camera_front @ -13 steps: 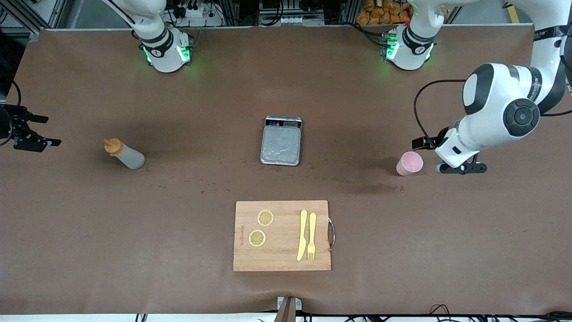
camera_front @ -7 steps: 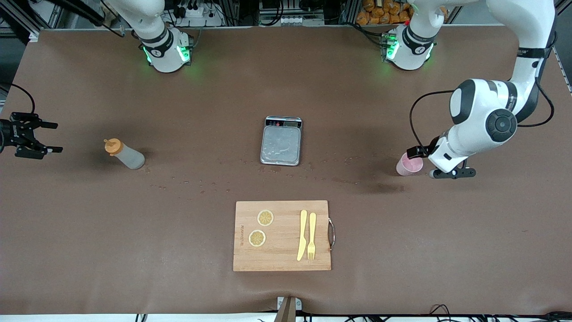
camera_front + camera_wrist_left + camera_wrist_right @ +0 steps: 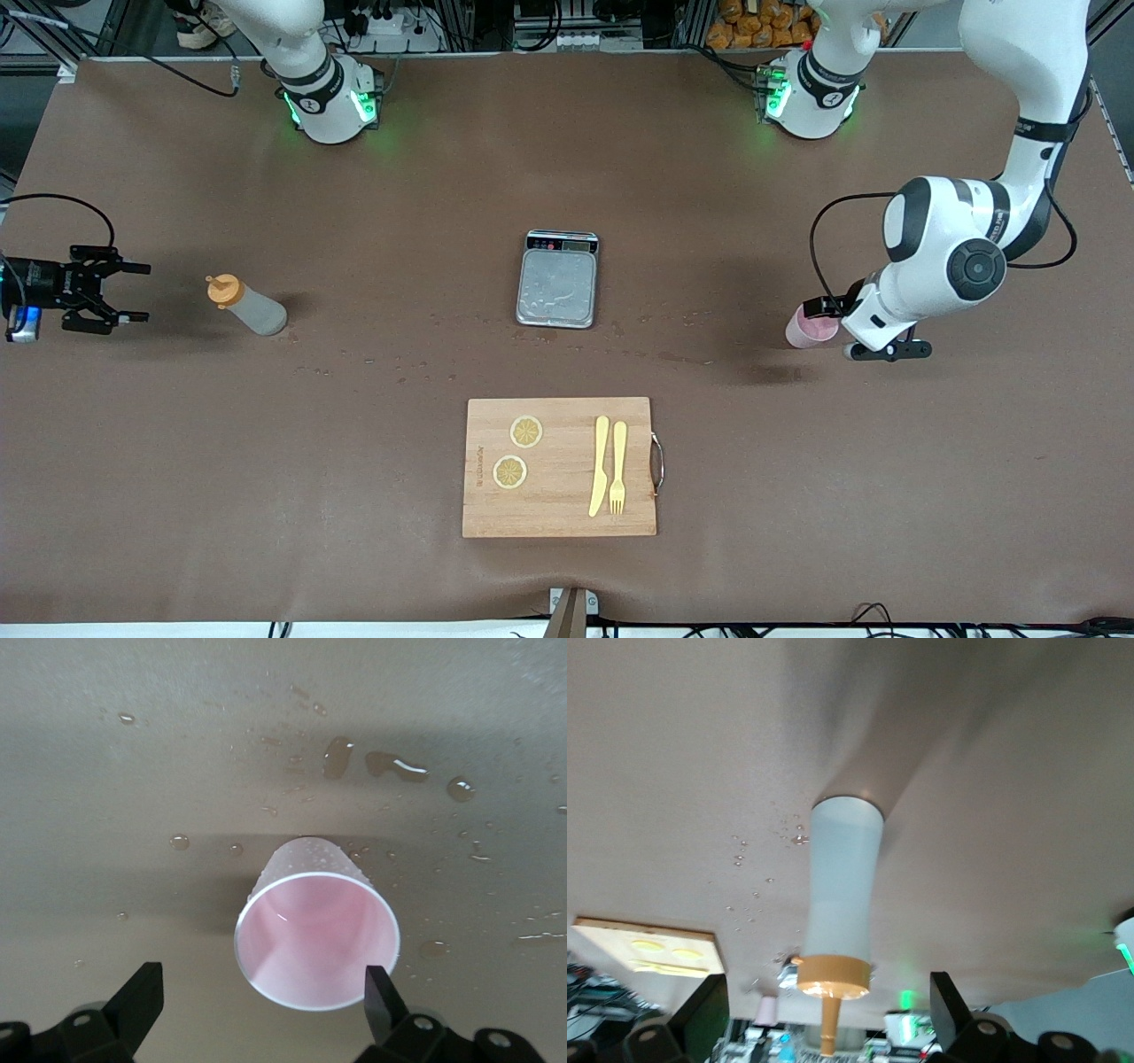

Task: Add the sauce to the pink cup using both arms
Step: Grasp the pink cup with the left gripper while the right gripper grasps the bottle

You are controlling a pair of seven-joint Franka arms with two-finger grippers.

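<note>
Front view: sauce [image 3: 248, 306] stood upright on the table [image 3: 567, 177] toward the right arm's end, pink cup [image 3: 811, 326] toward the left arm's end, well apart. Right hand [image 3: 104, 291] sat beside the bottle, fingers spread wide, holding nothing. Left hand [image 3: 873, 332] was at the cup, also empty.

Left wrist view: cup [image 3: 316, 935] sat between the spread fingers [image 3: 383, 992], not gripped. Droplets covered cup wall and table. Risk: thin wet plastic could slip or crush if squeezed hard, or tip if one finger touched first.

Right wrist view: bottle [image 3: 842, 895] was centred between the open fingers [image 3: 700, 1010], apart from them. Risk: a high or off-centre contact could topple the tall bottle; too firm a squeeze could squirt sauce early.
</note>
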